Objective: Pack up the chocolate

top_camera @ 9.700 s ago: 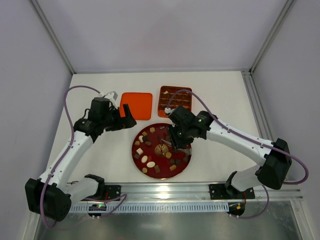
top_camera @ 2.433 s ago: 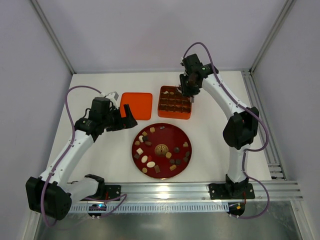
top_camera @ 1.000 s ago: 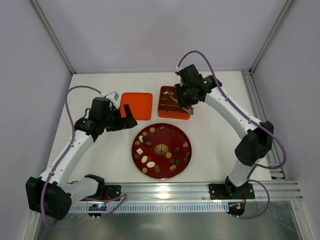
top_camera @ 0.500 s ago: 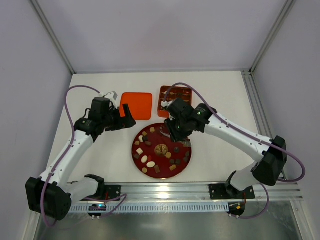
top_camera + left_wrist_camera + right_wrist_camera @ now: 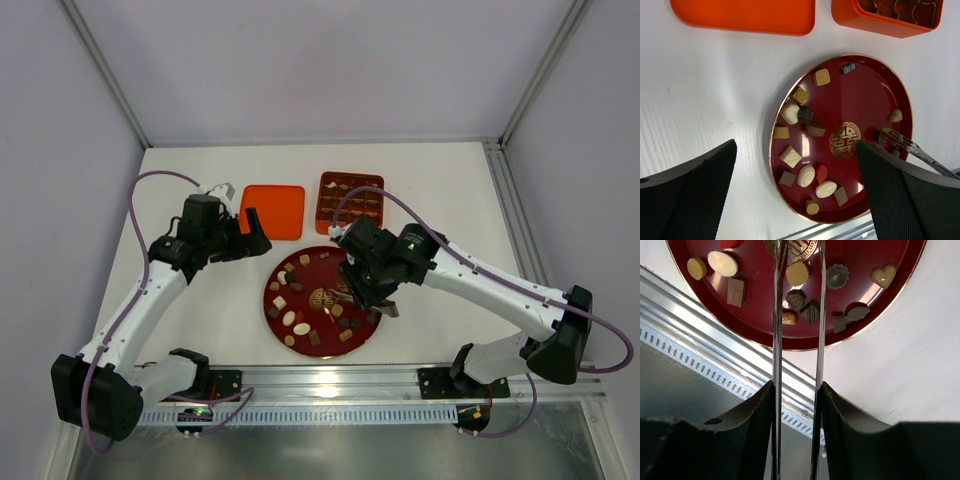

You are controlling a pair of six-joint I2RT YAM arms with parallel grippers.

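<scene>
Top external view: half a second ago the right arm was crossing from the orange square gridded tray (image 5: 322, 200) toward the dark red round plate (image 5: 875, 95). A second ago it reached over the tray. Now the right gripper (image 5: 340, 296) hangs over the plate, just right of its gold round emblem (image 5: 846, 140). I judge that one delivery is over and the next pick is starting.

The right arm is folded in from the right, elbow out over the bench, and the wrist pitches the long metal jaws down at the plate. In the right wrist view the jaws are spread and carry nothing; a tan round piece lies on the plate between their lines.

The chocolate (image 5: 805, 175) is mostly scattered on the plate, and a few dark pieces sit in tray cells.

The left arm has not moved. The left gripper (image 5: 258, 232) hovers beside the flat orange lid (image 5: 273, 211), jaws wide and empty.
</scene>
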